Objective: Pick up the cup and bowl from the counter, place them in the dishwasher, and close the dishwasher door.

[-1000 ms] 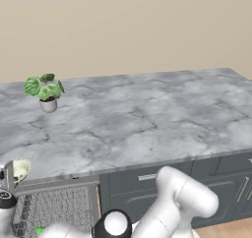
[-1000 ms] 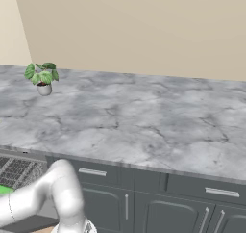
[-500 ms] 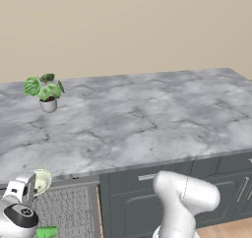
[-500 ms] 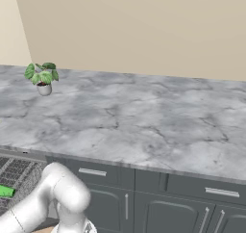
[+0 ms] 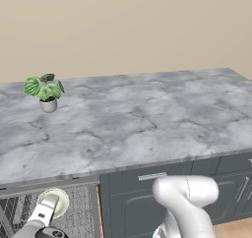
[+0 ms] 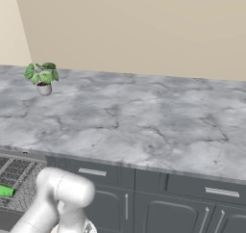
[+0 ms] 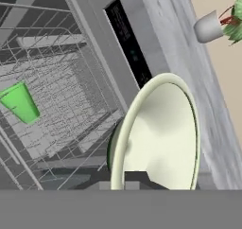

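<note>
- Jaws of the two-finger gripper: closed on the rim of the shallow pale cream round bowl, which stands on edge, hollow side facing the hand camera.
- Bowl, left base view: low at the left, below the front edge of the grey-white veined marble counter, over the grey wire-mesh rack of the open dishwasher.
- Small bright green plain cup: lying on its side in the wire rack, well apart from the bowl; seen as a green sliver at the left edge of the right base view.
- White pot with a leafy green plant: upright near the counter's back left corner.
- Dark grey cabinet fronts with silver handles: below the counter's front edge, right of the dishwasher.
</note>
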Robot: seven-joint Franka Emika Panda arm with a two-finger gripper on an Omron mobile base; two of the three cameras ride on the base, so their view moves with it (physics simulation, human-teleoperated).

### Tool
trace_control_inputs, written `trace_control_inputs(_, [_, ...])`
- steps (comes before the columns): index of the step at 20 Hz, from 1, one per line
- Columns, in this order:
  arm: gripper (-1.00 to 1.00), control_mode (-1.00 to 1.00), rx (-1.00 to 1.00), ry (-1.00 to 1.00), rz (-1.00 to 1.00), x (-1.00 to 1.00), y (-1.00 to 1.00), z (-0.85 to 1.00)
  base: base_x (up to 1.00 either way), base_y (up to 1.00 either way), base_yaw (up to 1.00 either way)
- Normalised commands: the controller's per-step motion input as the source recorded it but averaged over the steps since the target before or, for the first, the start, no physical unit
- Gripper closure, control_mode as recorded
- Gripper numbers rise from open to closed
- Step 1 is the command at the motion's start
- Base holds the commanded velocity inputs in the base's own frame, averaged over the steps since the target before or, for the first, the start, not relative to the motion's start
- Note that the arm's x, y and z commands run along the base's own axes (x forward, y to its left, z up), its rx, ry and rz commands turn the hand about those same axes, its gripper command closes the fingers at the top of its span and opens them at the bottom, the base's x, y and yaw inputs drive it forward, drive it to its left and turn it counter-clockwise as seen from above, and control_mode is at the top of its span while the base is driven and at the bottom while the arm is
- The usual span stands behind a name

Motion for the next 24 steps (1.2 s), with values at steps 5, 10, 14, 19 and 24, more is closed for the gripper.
trace_control_inputs(5, [1.00, -1.00, 0.19, 0.00, 0.00, -0.05, -0.61, -0.62, 0.00, 0.00, 0.00])
trace_control_inputs(10, [1.00, -1.00, 0.10, 0.00, -0.03, 0.28, -0.31, -0.59, 0.00, 0.00, 0.00])
trace_control_inputs(14, [1.00, -1.00, 0.11, 0.04, -0.05, 0.44, 0.00, -0.71, 0.00, 0.00, 0.00])
trace_control_inputs(19, [1.00, -1.00, 0.04, 0.09, -0.02, 0.54, 0.11, -0.69, 0.00, 0.00, 0.00])
trace_control_inputs(24, [1.00, -1.00, 0.00, 0.09, 0.00, 0.61, 0.22, -0.65, 0.00, 0.00, 0.00])
